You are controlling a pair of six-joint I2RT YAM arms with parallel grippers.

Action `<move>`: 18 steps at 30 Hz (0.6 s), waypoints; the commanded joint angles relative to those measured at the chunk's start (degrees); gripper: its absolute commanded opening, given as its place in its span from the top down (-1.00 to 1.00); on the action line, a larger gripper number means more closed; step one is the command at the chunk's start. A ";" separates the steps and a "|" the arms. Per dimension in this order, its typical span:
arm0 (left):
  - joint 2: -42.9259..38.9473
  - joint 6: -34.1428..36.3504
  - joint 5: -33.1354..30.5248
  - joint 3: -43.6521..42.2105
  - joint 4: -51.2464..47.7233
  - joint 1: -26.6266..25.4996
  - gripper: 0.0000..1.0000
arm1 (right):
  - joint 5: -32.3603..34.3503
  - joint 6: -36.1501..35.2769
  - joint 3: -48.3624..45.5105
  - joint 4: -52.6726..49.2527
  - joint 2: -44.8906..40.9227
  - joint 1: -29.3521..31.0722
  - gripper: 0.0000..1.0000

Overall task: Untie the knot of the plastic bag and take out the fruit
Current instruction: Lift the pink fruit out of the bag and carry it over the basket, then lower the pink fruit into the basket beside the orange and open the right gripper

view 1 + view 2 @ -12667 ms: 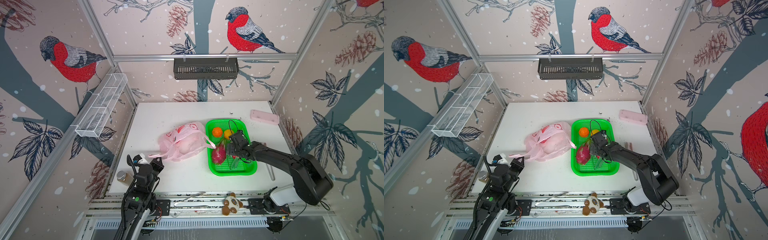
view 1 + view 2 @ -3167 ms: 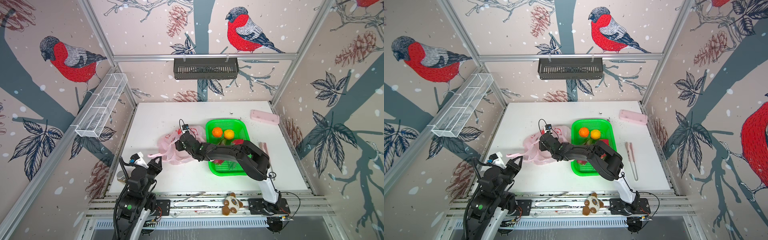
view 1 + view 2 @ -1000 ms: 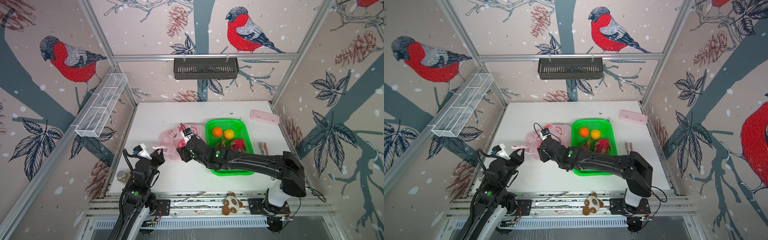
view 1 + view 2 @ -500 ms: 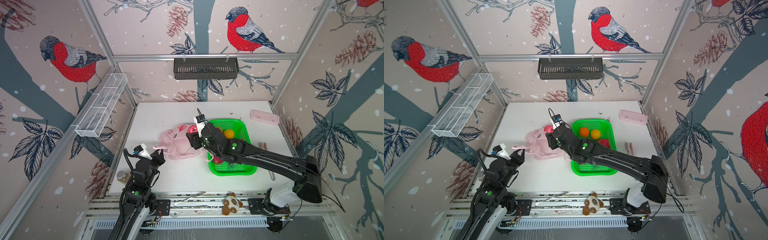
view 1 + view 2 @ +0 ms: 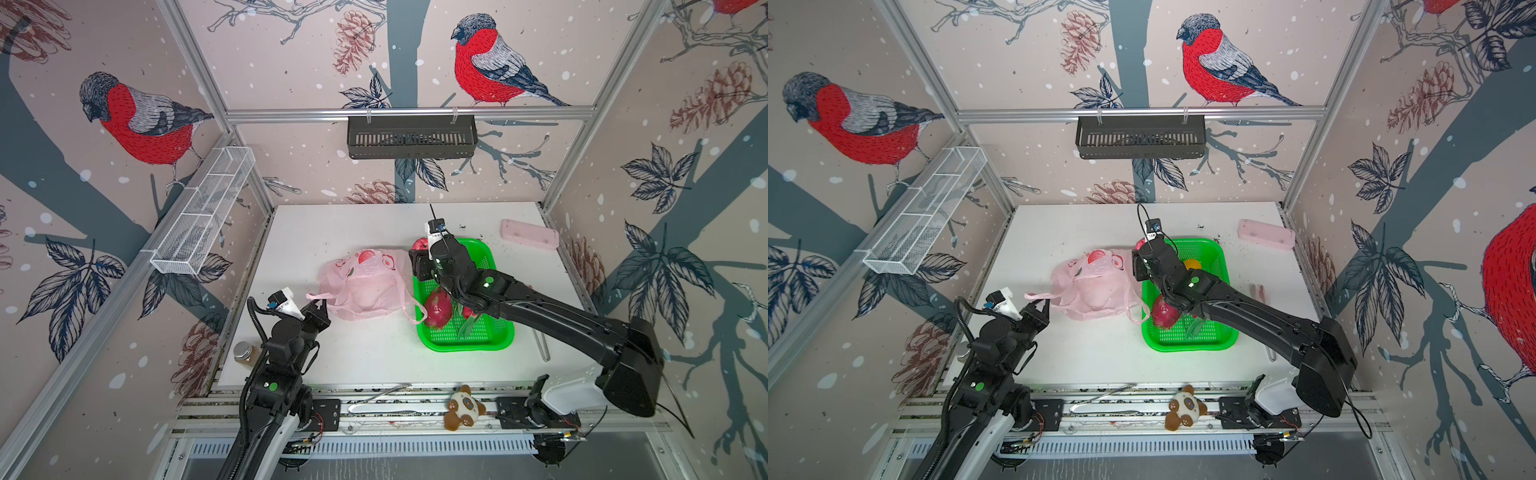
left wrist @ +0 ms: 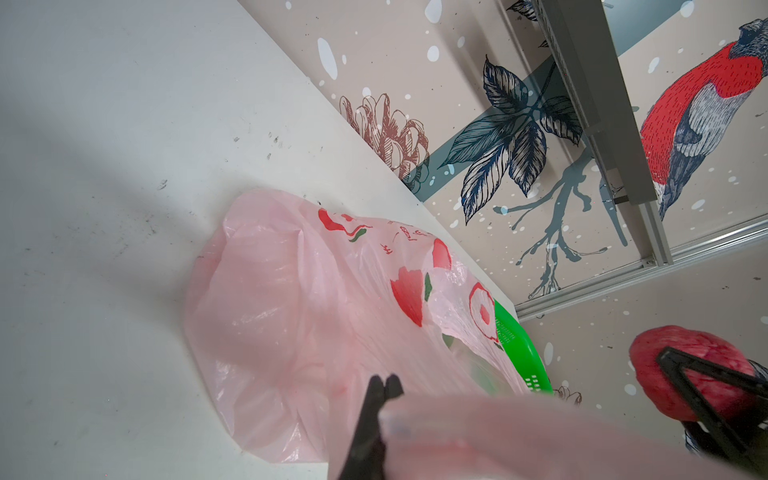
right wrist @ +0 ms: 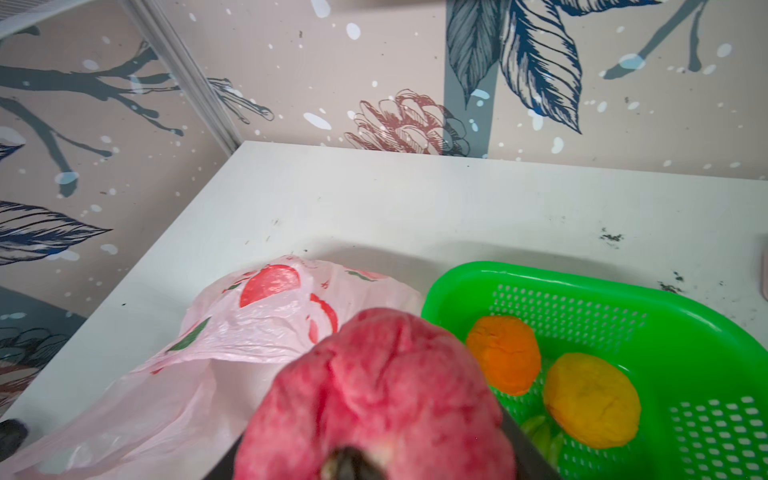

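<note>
Pink-red fruit (image 7: 374, 399), freshly out of the plastic bag (image 5: 365, 282), rides gripped in right fingers (image 6: 698, 369) toward the basket (image 7: 706, 322); left fingers (image 6: 376, 395) clamp a handle (image 5: 318, 296).

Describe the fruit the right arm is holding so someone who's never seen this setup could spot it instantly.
Find the bright green basket on the white table. At its far left corner, beside the pink plastic bag, the right gripper clamps a pink-red fruit in its fingers. It is small, round and bumpy, unlike the orange citrus and the larger green-scaled dragon fruit lying in the basket.
</note>
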 commanded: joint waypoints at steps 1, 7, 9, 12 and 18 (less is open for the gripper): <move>-0.24 -0.05 -0.54 -0.05 1.44 -0.06 1.00 | -0.25 1.19 -1.26 1.72 0.88 -2.84 0.37; -0.90 -0.22 -0.59 -0.05 0.48 -0.06 1.00 | -4.03 2.39 -2.51 0.93 5.65 -7.61 0.37; -1.23 -0.27 -0.68 -0.05 0.08 -0.05 1.00 | -4.97 2.30 -2.56 1.03 7.63 -8.49 0.36; -1.85 -0.29 -0.90 -0.06 -0.45 -0.05 1.00 | -6.14 2.30 -2.56 1.24 10.25 -9.23 0.36; -2.74 -0.30 -1.08 -0.14 -1.64 -0.06 1.00 | -8.05 3.00 -3.61 2.80 13.71 -10.03 0.33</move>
